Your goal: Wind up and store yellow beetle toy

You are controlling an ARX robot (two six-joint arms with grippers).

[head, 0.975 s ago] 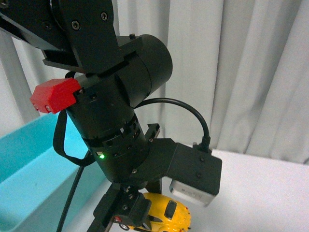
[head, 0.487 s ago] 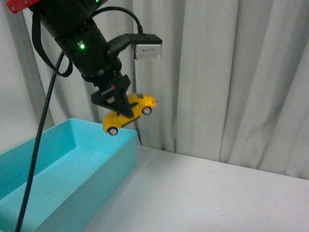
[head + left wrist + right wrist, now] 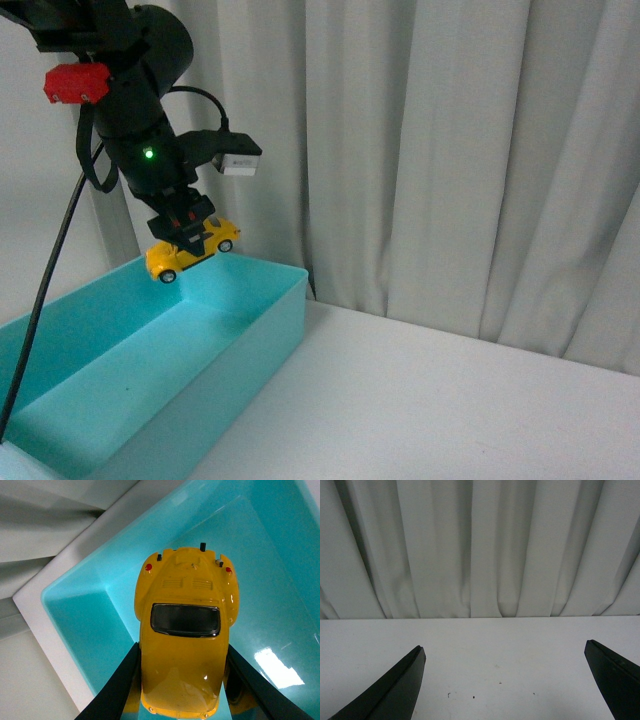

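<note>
Front view: the left end effector [image 3: 186,238] is clamped on the yellow beetle toy [image 3: 168,260], with the turquoise bin [image 3: 288,305] beneath it; the right end effector [image 3: 504,647] gapes apart above the bench [image 3: 520,680].

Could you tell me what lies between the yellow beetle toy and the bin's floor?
Nothing; in the left wrist view the yellow beetle toy hangs over the bare turquoise bin.

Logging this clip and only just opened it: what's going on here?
The left gripper is shut on the yellow beetle toy and holds it in the air over the far end of the turquoise bin. The toy is not yet set down inside. The right gripper is open and empty above the white table.
</note>
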